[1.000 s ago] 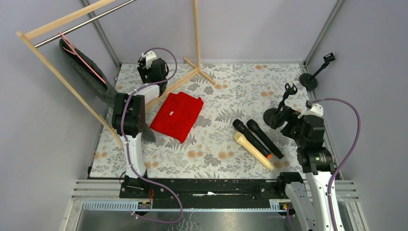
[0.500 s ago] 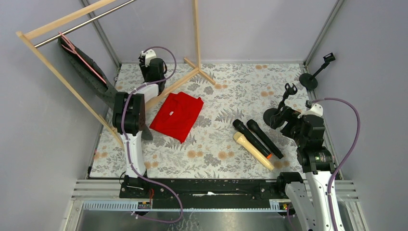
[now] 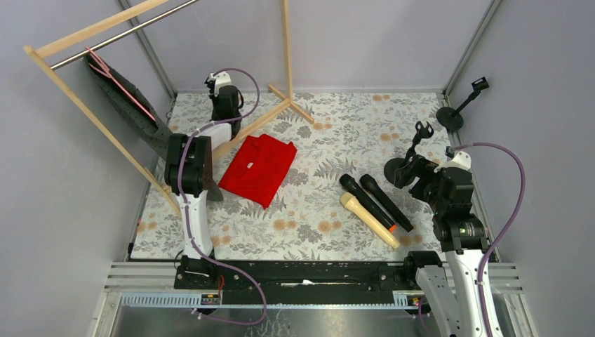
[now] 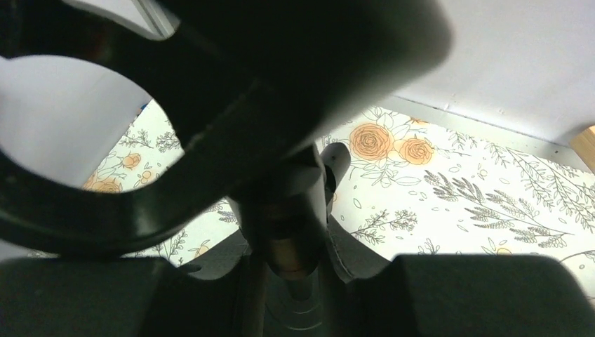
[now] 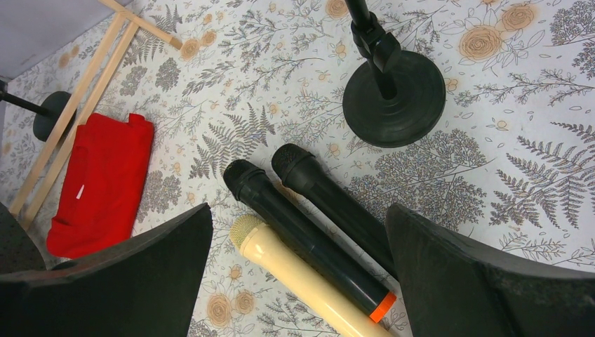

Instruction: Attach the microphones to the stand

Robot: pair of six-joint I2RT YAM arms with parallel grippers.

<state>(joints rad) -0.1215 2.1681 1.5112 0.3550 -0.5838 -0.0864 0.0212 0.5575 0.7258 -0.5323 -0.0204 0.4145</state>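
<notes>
The microphones [image 3: 372,203] lie side by side near the surface's [image 3: 330,133] front right corner under the wide-open right claw [image 5: 298,210], while the left claw [image 3: 226,105] is clamped on a black stand's [image 4: 289,210] stem near the far left corner.

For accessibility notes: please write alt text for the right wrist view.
A black microphone, an orange-tipped black microphone and a cream microphone lie side by side on a floral tablecloth, framed by the open right gripper. A round-based stand sits beyond; a red cloth lies left.
</notes>
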